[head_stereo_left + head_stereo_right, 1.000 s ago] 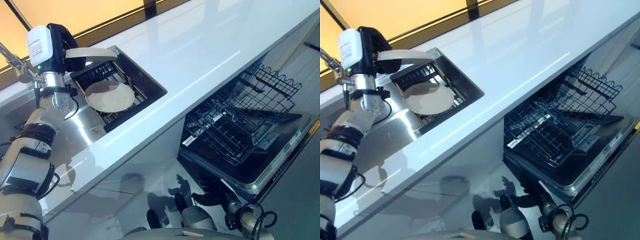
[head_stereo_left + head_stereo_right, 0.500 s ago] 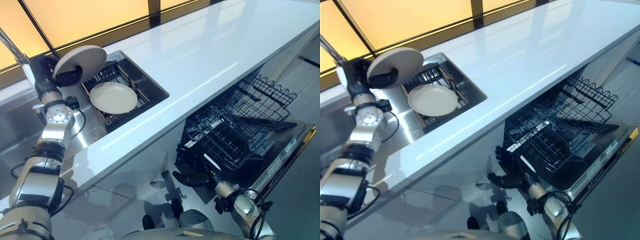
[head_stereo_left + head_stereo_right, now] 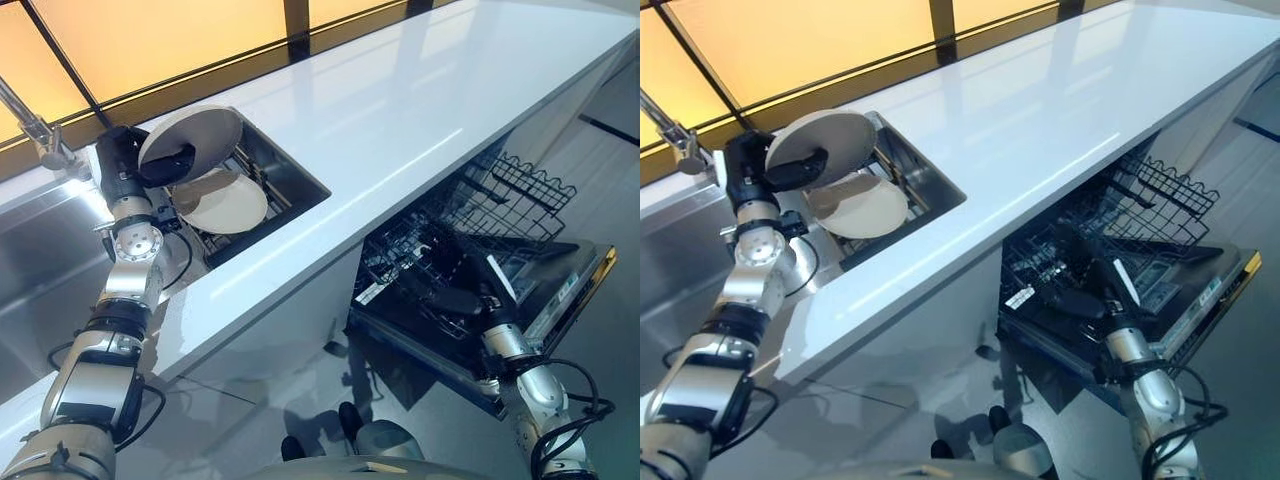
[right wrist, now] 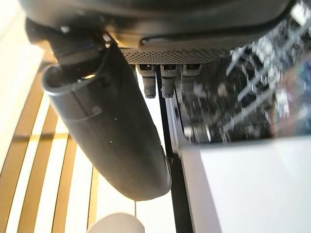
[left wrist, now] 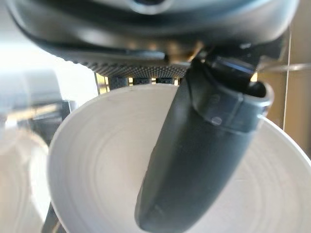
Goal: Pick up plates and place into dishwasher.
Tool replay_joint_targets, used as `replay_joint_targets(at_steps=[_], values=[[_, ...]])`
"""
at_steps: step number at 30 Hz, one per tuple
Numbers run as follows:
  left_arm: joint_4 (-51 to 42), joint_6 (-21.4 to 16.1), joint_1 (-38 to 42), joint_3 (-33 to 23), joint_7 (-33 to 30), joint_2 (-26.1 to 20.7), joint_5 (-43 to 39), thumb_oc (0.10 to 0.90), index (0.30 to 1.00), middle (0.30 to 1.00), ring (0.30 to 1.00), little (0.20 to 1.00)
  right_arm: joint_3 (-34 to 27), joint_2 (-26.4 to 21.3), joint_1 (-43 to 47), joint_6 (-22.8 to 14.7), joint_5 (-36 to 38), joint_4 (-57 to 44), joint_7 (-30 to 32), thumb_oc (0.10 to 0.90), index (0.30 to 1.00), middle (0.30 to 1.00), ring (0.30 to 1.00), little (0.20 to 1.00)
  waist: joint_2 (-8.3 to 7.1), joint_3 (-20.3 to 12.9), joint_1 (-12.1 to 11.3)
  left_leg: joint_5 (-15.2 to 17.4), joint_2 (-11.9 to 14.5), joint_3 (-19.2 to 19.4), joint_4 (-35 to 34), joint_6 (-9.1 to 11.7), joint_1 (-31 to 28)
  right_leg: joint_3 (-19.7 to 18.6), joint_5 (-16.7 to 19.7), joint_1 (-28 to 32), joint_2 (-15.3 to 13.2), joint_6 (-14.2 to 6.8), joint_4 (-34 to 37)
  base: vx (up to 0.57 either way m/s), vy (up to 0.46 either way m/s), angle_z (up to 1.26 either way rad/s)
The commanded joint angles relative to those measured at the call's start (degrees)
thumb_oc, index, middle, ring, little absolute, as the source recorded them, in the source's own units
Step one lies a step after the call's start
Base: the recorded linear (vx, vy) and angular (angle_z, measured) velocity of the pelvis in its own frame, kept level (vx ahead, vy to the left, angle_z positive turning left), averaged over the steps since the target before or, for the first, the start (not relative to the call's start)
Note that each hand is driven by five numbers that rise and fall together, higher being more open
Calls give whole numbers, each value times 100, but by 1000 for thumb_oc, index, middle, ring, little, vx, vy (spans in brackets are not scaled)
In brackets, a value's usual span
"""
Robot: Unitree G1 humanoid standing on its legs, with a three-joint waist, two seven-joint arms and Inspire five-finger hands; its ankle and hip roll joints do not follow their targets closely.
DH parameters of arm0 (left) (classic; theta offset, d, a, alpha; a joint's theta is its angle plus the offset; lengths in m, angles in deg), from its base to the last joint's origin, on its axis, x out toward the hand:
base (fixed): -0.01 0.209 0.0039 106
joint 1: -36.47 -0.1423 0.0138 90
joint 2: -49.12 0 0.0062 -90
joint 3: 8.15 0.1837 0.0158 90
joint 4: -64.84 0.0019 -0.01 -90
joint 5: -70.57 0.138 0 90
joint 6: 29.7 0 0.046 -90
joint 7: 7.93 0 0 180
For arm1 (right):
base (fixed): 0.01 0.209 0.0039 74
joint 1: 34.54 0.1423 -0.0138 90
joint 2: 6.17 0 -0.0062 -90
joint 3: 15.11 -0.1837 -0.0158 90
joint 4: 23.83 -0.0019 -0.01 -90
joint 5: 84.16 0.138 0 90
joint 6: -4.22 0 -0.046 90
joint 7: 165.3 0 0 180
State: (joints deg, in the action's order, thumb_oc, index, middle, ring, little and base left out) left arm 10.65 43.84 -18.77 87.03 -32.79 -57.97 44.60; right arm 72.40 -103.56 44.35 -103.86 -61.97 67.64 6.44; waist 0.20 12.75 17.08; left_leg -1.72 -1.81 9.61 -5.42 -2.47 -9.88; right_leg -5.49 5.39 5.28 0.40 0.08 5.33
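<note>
Long white desk point(image 3: 400, 110) runs across the scene, steel sink point(image 3: 40, 270) at its left end with a faucet point(image 3: 35, 130) behind it. Dishwasher point(image 3: 560, 300) stands open under the desk at right, door down, black wire rack point(image 3: 470, 230) pulled out. Dark dish rack point(image 3: 250, 195) sits in the sink's right basin.

Left hand point(image 3: 150, 165) is up over the dish rack, clamped on a beige plate point(image 3: 195, 135): thumb point(image 5: 194, 160) lies across the plate's face in the left wrist view, fingers behind it. Plate is lifted and tilted, clear of the rack. Second plate point(image 3: 225, 205) lies flat in the dish rack, just below the held one.

Right hand point(image 3: 1085, 300) is low at the near edge of the wire rack, holding nothing; fingers look relaxed, thumb point(image 4: 116, 131) stands apart from them in the right wrist view.
</note>
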Motion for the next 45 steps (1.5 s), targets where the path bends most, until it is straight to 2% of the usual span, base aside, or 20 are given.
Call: replay_joint_targets(at_steps=[1, 7, 13, 16, 25, 32, 45], values=[[-772, -802, 439, -205, 153, -63, 64, 100, 300, 300, 300, 200, -620, -308, 273, -918, -115, -739, 599, 800, 900, 900, 900, 900, 268, -771, 80, 894, -132, 358, 42, -200, -193, -317, -697, 284, 382, -231, -33, -33, 14, -9], [-1160, -796, 323, -2, 330, 260, 166, 100, 300, 300, 300, 200, -755, -395, 546, -1179, -122, -1194, 666, 800, 900, 900, 900, 900, 275, -776, 49, 905, -139, 360, 42, -227, -221, -358, -679, 305, 395, -211, -33, -21, 12, -6], [-1551, -754, 166, 408, 493, 705, 466, 100, 300, 300, 300, 200, -655, -436, 1108, -1457, -3, -1618, 706, 800, 900, 900, 900, 900, 270, -828, -91, 911, -151, 326, 42, -239, -219, -325, -663, 315, 392, -198, -33, -7, 6, -5], [-1634, -751, 149, 549, 635, 814, 439, 100, 300, 300, 300, 200, -608, -466, 1338, -1471, 74, -1761, 643, 800, 900, 900, 900, 900, 255, -847, -156, 913, -152, 313, 42, -242, -219, -287, -657, 320, 386, -195, -33, 0, 0, 0], [-1960, -634, 194, 993, 951, 906, 619, 100, 300, 300, 300, 200, -385, -635, 2072, -1145, 213, -1933, 421, 800, 900, 900, 900, 900, 214, -902, -328, 893, -159, 233, 42, -226, -193, -150, -651, 324, 363, -182, -33, -2, -1, 1], [-2121, -647, 246, 1279, 1160, 1033, 824, 100, 300, 300, 300, 200, 11, -634, 2516, -524, 373, -1528, 74, 800, 900, 900, 900, 900, 149, -952, -481, 869, -164, 126, 42, -205, -173, -14, -644, 339, 336, -168, -33, -11, -14, 7], [-2433, -618, 587, 1488, 1370, 1002, 921, 100, 300, 300, 300, 200, 671, -711, 3050, 205, -99, -927, -294, 800, 900, 900, 900, 900, 46, -965, -632, 837, -170, -41, 42, -178, -149, 148, -647, 365, 313, -148, -33, -10, -16, 7]])
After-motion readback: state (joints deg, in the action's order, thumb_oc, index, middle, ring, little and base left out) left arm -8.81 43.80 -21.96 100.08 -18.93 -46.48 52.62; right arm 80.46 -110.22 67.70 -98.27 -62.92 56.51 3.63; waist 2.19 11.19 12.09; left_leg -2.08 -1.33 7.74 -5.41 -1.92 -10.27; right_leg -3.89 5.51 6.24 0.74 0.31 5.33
